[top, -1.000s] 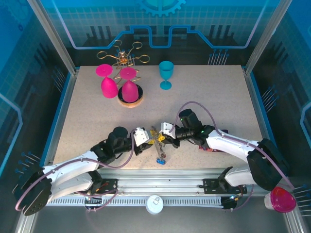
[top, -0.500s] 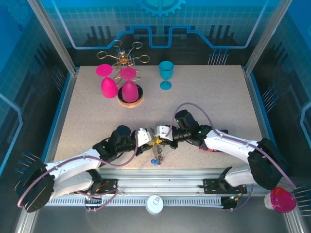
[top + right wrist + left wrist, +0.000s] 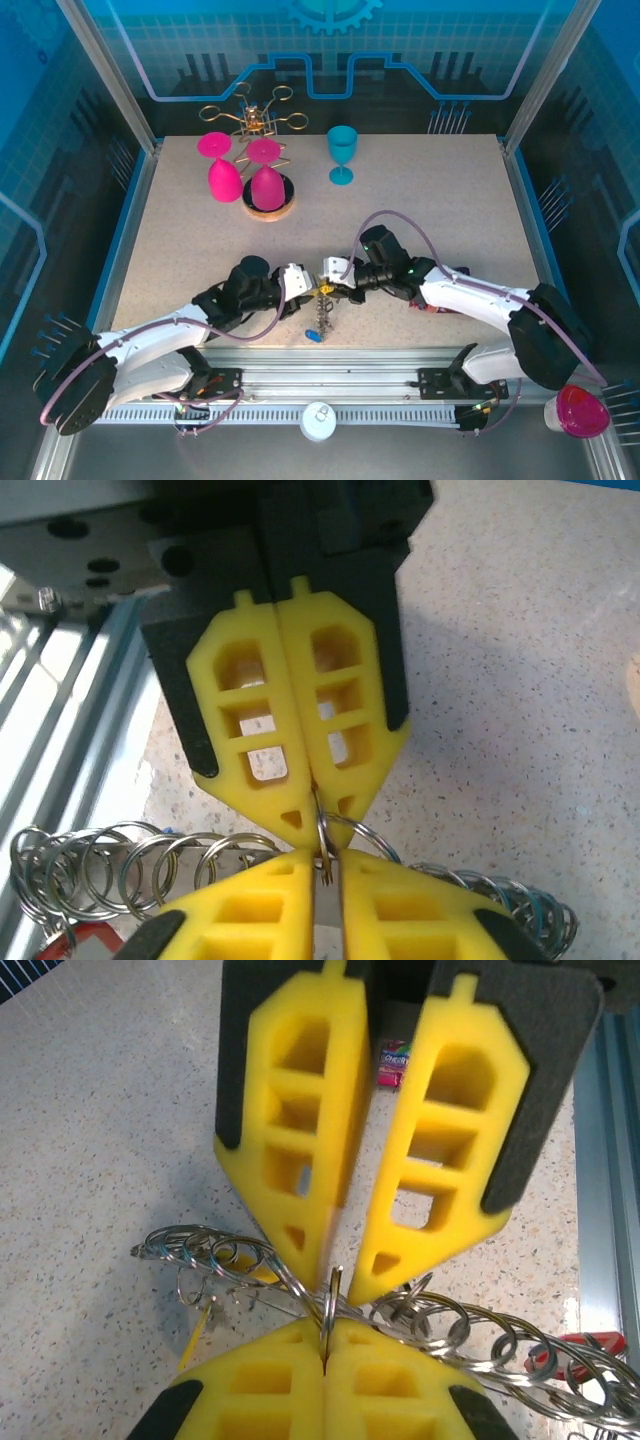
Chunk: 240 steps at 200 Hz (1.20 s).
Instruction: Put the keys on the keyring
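- foam pads [image 3: 300, 1110], yellow, moulded as a hollow lattice on black backing, meet tip to tip above a speckled beige table [image 3: 430, 220].
- left gripper [image 3: 325, 1328] clamped flat on one thin silver ring of the keyring [image 3: 470, 1338].
- right gripper [image 3: 340, 1282] narrowly parted, the same ring in its gap.
- keyring: a strand of shiny wire coils, hanging between the grippers down to a blue-headed key [image 3: 313, 337].

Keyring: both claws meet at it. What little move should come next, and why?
Probably the right gripper should draw back a little. Its fingers stand slightly apart around the small metal ring, while the left gripper is shut on that same ring of the keyring, so the left seems to have it.
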Motion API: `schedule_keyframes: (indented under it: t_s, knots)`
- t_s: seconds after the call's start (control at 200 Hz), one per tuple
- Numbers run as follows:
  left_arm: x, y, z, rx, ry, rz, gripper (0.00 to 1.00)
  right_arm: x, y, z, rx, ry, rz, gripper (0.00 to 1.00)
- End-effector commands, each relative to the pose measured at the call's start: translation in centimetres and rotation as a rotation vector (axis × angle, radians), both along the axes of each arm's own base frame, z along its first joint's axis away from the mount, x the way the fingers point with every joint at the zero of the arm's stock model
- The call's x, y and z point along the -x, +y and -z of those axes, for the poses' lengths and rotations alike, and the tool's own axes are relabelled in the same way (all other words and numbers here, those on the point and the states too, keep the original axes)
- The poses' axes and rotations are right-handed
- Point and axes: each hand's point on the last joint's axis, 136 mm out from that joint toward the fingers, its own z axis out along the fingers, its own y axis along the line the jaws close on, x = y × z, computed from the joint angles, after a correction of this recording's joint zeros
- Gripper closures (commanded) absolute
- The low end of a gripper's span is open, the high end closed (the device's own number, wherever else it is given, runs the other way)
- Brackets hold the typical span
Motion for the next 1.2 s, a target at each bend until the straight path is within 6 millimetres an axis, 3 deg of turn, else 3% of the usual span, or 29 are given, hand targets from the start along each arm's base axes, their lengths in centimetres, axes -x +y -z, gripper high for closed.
schedule_keyframes:
  t_s: [0.0, 0.165, 0.67, 0.82, 0.901, 0.936, 1.001, 1.041, 1.141, 1.196]
  knots:
    - [0.0, -0.5, -2.4, 0.079, -0.064, 0.034, 1.00, 0.2, -0.4, -1.7, -0.128, 0.033, 0.001, 0.81]
    - [0.1, -0.6, -2.5, 0.086, -0.061, 0.042, 1.00, 0.7, -0.3, -1.0, -0.140, 0.056, -0.018, 0.81]
    - [0.1, -0.7, -2.6, 0.104, -0.056, 0.046, 1.00, 0.2, 0.6, -1.6, -0.181, 0.038, -0.038, 0.82]
    - [-0.1, -0.8, -2.7, 0.121, -0.055, 0.037, 1.00, 0.1, 1.0, -1.6, -0.187, 0.044, -0.044, 0.87]
    - [-0.3, -0.8, -2.9, 0.127, -0.055, 0.028, 1.00, -0.2, 1.1, -1.7, -0.190, 0.040, -0.038, 0.99]
    - [-0.4, -0.7, -2.8, 0.125, -0.053, 0.018, 0.92, -0.3, 1.0, -1.7, -0.191, 0.038, -0.030, 1.00]
    - [-0.7, -0.4, -2.7, 0.115, -0.051, -0.011, 0.64, -0.5, 0.9, -1.7, -0.190, 0.035, -0.018, 1.00]
    - [-0.9, -0.1, -2.5, 0.105, -0.050, -0.033, 0.53, -0.7, 0.7, -1.7, -0.184, 0.032, -0.007, 1.00]
    - [-0.8, 0.7, -2.3, 0.059, -0.039, -0.062, 0.50, -0.8, 0.3, -1.4, -0.153, 0.030, 0.013, 1.00]
    - [-0.6, 1.1, -2.0, 0.024, -0.024, -0.070, 0.53, -0.8, 0.3, -1.3, -0.138, 0.034, 0.015, 1.00]
